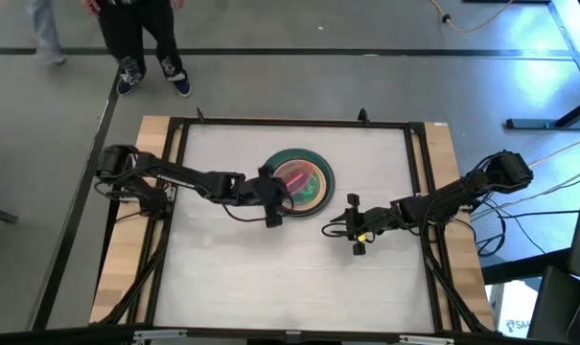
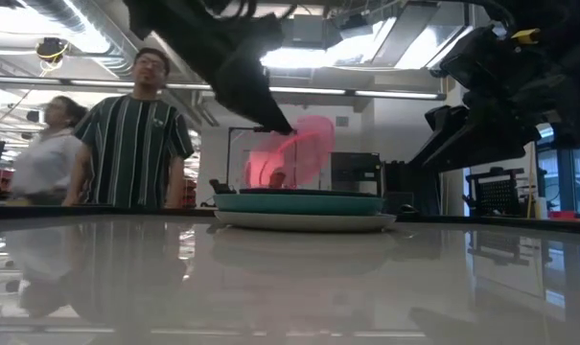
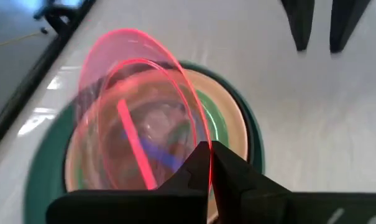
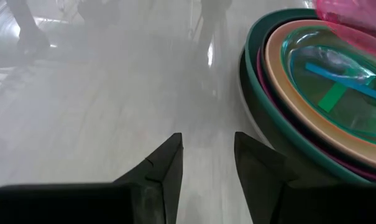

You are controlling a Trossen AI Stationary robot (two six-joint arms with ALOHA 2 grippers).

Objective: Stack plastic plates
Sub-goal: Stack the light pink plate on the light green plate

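Note:
A stack of plastic plates (image 1: 304, 156) stands on the table's far middle. A grey plate (image 2: 299, 221) is at the bottom, then dark teal (image 4: 253, 46), magenta and peach (image 4: 287, 68) rims, with the translucent green plate (image 4: 324, 74) inside. My left gripper (image 3: 209, 155) is at the stack's near left side, shut on a translucent pink plate (image 3: 138, 118). My right gripper (image 4: 207, 155) is open over bare table to the right of the stack, pointing toward it and touching nothing. My left gripper pinches the pink plate's rim (image 3: 197, 134) between its two fingers, on the side nearest the gripper. The fingers come slanting down from the table's left. The plate is lifted clear and tilted steeply (image 2: 294, 153), its far edge raised above the stack.
A black frame (image 1: 290, 122) runs round the table. Bare white table lies near and to both sides of the stack. Two people (image 2: 131, 134) stand beyond the far edge, at the left.

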